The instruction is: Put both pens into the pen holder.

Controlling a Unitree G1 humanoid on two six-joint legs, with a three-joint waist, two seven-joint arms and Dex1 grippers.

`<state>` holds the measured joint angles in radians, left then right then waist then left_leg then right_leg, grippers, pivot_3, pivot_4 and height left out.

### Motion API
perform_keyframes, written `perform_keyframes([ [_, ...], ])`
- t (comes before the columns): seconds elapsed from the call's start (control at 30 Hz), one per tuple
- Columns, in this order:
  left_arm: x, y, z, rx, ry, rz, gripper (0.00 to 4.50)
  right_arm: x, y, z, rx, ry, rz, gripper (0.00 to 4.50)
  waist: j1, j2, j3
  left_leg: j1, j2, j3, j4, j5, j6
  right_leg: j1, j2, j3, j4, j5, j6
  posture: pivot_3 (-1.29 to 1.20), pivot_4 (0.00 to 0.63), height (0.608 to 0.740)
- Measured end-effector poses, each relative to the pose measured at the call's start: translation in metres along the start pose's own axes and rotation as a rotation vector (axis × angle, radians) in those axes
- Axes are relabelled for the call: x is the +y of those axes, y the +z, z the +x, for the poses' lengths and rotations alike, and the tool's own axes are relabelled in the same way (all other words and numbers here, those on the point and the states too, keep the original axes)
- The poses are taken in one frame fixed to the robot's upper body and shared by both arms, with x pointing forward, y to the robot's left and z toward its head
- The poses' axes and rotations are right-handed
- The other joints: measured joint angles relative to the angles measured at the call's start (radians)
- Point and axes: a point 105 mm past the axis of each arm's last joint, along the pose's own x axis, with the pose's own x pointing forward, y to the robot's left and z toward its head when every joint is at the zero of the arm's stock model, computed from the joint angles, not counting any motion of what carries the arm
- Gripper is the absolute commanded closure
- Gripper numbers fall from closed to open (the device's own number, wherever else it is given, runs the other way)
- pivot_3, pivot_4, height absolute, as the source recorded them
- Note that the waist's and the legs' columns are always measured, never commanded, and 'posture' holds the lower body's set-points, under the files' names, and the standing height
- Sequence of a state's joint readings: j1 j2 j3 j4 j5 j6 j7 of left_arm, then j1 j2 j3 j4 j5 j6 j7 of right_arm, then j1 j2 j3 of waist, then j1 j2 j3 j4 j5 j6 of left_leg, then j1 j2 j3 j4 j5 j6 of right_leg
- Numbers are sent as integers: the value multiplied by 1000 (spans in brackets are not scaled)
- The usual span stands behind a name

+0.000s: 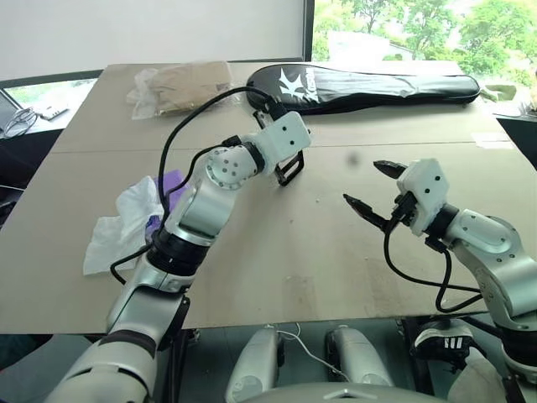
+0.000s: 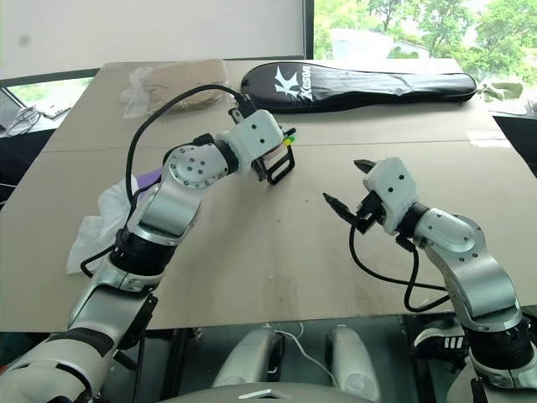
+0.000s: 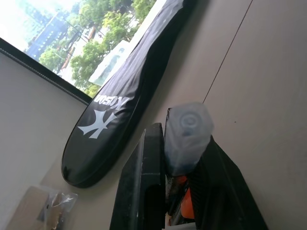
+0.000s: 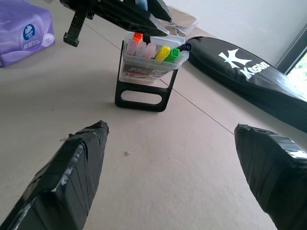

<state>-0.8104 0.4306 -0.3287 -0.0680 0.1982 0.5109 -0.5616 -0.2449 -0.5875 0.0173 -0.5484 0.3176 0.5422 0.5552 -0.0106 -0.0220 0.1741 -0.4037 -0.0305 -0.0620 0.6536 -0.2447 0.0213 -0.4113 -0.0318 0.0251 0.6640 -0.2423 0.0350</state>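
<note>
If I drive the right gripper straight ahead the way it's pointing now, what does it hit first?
Probably the pen holder: it stands roughly between the open fingers of the right gripper in the wrist view, with bare table before it. The left gripper hovers just above, so depth is uncertain.

Black racket bag [image 1: 369, 84], white logo; purple tissue pack [image 4: 21, 36].

Office or lab-type room: big plain tan table [image 1: 336, 252], white wall, large windows [image 1: 419, 29] onto trees, cables on side desk [image 1: 21, 117], black racket bag [image 1: 369, 86], purple tissue pack [image 4: 24, 36], markers in a holder [image 4: 148, 72].
</note>
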Motion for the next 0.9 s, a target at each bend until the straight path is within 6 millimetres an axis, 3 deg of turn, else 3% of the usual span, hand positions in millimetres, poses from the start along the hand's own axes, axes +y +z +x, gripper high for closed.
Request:
perform_keyframes([
  [0.03, -5, 6, 3, -27, -14, -49, 2202, 1, 0, 0, -3, -1, 4, 0, 0, 0, 0, 0, 0, 0, 0, 0, 0, 0, -1, 0, 0, 0, 0, 0, 150, 740],
  [0.1, -11, 23, 1, -121, -53, -192, 2202, 1, -3, -1, 5, -3, 8, 0, 0, 0, 0, -1, 0, -1, 0, 2, -3, 0, -3, 0, 0, 0, 0, 0, 150, 740],
  [0.23, -17, 46, -24, -298, -138, -455, 2202, 0, -12, -7, 39, -24, 21, 0, -7, 0, 0, 0, 1, 0, 0, 2, -4, -1, -3, 1, 0, 0, 0, 0, 150, 740],
  [0.37, -16, 22, -55, -296, -164, -608, 2202, -1, -26, -19, 93, -52, 29, 0, -5, 1, 0, 3, 2, 1, -1, 2, -3, 0, -2, 2, 2, 0, 0, 0, 150, 740],
  [0.57, 13, -47, -91, -101, 139, -637, 2202, 1, -61, -49, 202, -79, 82, 0, 1, 0, 0, 4, 1, 1, 1, 0, 0, 3, -3, 2, 1, 0, 0, 0, 150, 740],
  [0.7, 16, -53, -108, -94, 106, -583, 2202, 0, -60, -49, 197, -66, 54, 0, 0, 1, 0, 5, 1, 0, 1, 0, 0, 4, -2, 1, 1, 0, 0, 0, 150, 740],
  [0.9, -23, -56, -145, -62, -120, -719, 2202, -2, -64, -53, 211, -73, 61, 0, -2, 1, 0, 5, 2, 1, 0, 0, 0, 4, -3, 3, 0, 0, 0, 0, 150, 740],
])
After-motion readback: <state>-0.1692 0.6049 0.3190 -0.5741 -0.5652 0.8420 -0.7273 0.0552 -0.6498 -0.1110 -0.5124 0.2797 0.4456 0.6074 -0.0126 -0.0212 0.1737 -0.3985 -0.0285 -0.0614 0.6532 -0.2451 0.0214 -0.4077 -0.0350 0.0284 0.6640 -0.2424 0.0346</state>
